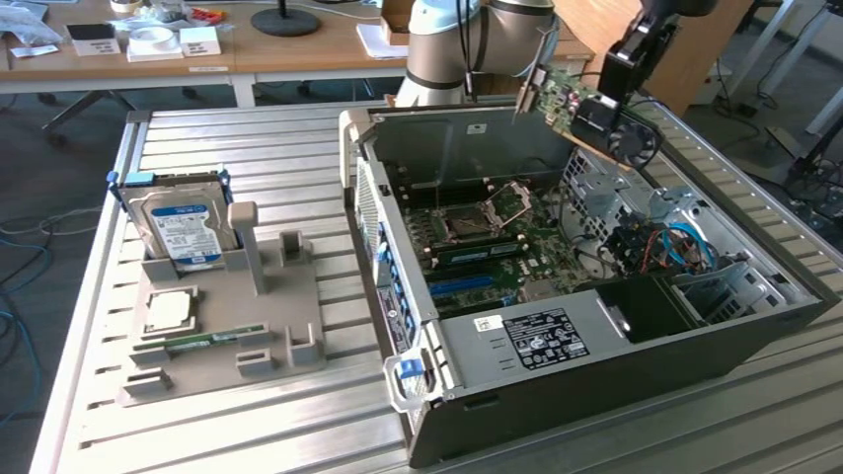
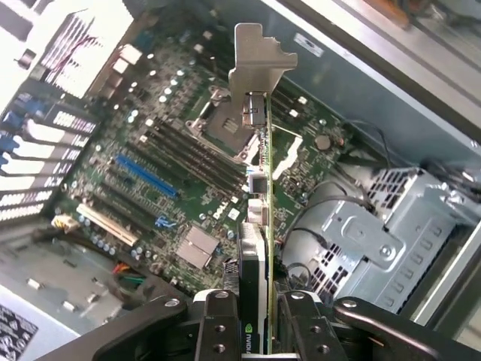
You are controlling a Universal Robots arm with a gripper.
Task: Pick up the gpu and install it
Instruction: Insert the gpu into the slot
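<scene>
My gripper (image 1: 617, 97) hangs over the far right corner of the open computer case (image 1: 633, 365) in the exterior view, shut on the gpu (image 1: 589, 111). The card is tilted in the air, green board and black fan side showing, with its silver bracket toward the case's back wall. From the wrist, the gpu (image 2: 260, 226) shows edge-on between my gripper (image 2: 259, 335) fingers. Its silver bracket (image 2: 259, 56) points away from me, above the motherboard (image 2: 173, 173). The card is clear of the board and touches no slot.
A blue slot (image 2: 146, 177) and black slots lie on the motherboard beside the processor socket (image 2: 225, 124). A silver drive cage (image 2: 376, 233) with cables fills one side of the case. On the exterior view's left, a grey fixture (image 1: 217, 336) holds a hard drive (image 1: 185, 229) and a memory stick (image 1: 197, 341).
</scene>
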